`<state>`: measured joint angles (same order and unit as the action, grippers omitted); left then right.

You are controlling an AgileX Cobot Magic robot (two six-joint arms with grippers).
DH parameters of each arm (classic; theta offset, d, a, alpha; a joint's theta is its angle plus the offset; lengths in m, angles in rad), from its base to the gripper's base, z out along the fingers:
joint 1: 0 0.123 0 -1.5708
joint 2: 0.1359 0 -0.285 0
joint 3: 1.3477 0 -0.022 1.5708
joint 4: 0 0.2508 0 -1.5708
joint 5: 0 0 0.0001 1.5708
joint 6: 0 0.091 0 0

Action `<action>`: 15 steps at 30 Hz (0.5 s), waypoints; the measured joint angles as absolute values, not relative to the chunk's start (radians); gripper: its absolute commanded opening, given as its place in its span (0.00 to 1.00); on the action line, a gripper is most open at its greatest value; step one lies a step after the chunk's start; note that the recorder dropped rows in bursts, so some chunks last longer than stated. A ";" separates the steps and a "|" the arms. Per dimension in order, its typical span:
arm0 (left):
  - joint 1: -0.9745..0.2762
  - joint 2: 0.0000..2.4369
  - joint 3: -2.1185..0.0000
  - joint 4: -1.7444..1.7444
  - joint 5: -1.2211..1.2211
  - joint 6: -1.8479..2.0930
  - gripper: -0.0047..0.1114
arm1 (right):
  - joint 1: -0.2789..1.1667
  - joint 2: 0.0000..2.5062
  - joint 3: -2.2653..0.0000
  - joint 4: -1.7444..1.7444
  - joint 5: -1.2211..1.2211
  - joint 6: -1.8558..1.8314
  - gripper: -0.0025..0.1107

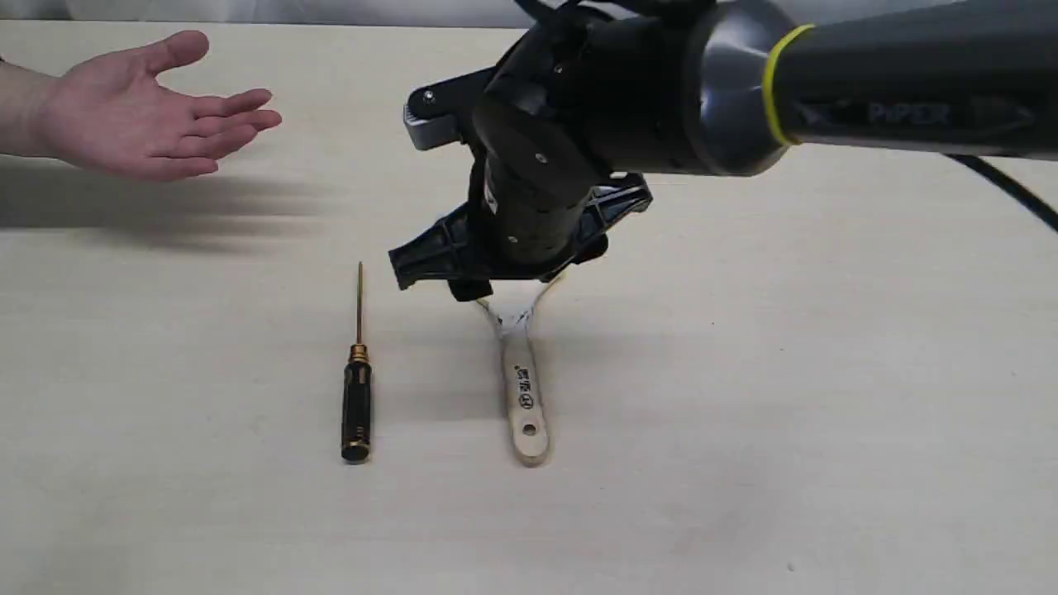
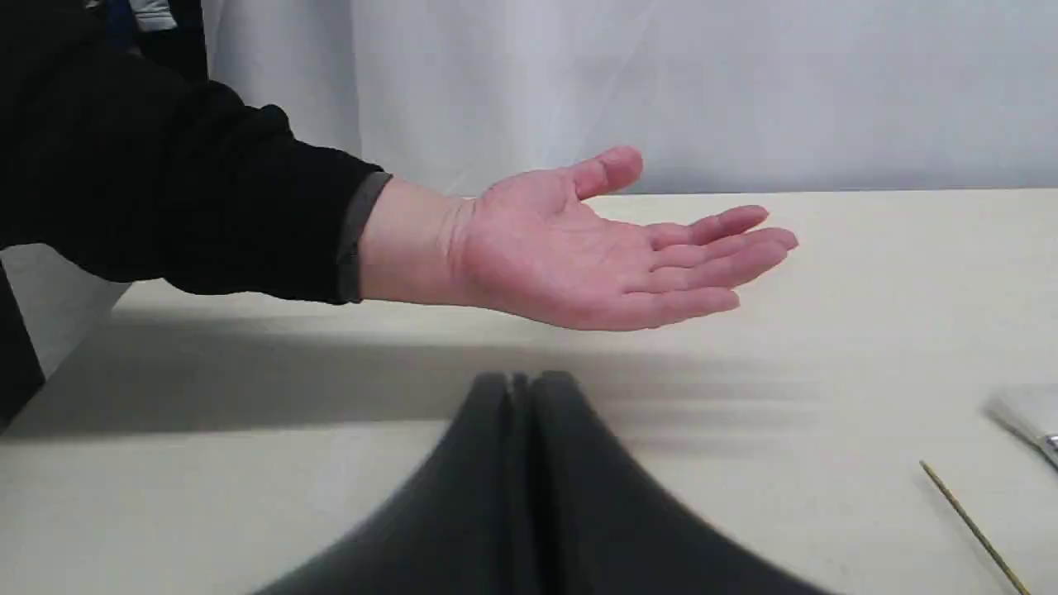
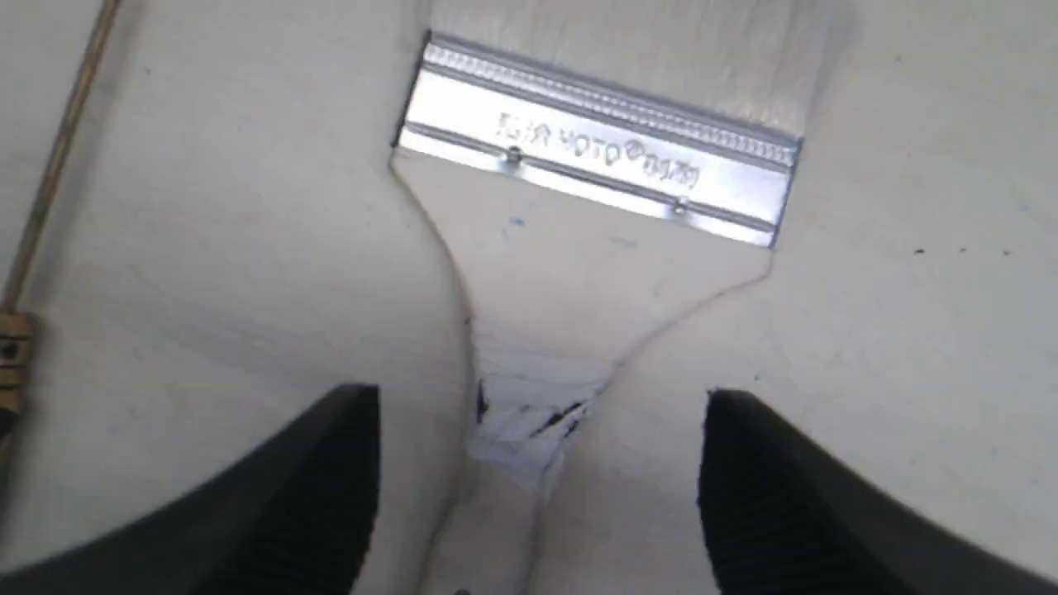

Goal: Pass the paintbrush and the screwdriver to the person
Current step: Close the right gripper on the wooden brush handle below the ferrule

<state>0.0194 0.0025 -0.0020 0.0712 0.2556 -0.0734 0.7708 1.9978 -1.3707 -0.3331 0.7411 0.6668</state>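
So far nothing has been handed over: the paintbrush (image 1: 526,397) and the screwdriver (image 1: 357,403) both lie flat on the table (image 1: 785,430), side by side but apart, handles toward the near edge. The person's hand (image 1: 136,111) is held out open, palm up, above the far left of the table, well away from both tools and with nothing in it. By my reckoning I am at the very first grasp, with both deliveries yet to do.

My right gripper (image 3: 541,397) is down over the paintbrush, pointing at the table. Its jaws are apart, one on each side of the narrow neck of the handle just below the metal band, and neither finger touches the wood as far as I can see. The tips have not reached the table yet. The arm comes in from the right and hides the bristles in the exterior view.

My left gripper (image 2: 521,387) is raised, facing the waiting hand, its jaws together on nothing.
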 measured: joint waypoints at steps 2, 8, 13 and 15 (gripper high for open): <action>0.019 0.002 -0.002 0.071 0.256 -0.073 0.04 | 0.771 2.026 -1.371 -0.333 0.736 0.666 0.55; 0.019 0.002 -0.002 0.071 0.256 -0.073 0.04 | 0.771 2.078 -1.371 -0.333 0.719 0.664 0.55; 0.019 0.002 -0.002 0.071 0.256 -0.073 0.04 | 0.771 2.105 -1.371 -0.329 0.714 0.664 0.55; 0.019 0.002 -0.002 0.071 0.256 -0.073 0.04 | 0.771 2.115 -1.371 -0.325 0.714 0.664 0.55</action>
<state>0.0194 0.0025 -0.0020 0.0712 0.2556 -0.0734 0.7708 2.1146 -1.3707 -0.3254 0.7143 0.6636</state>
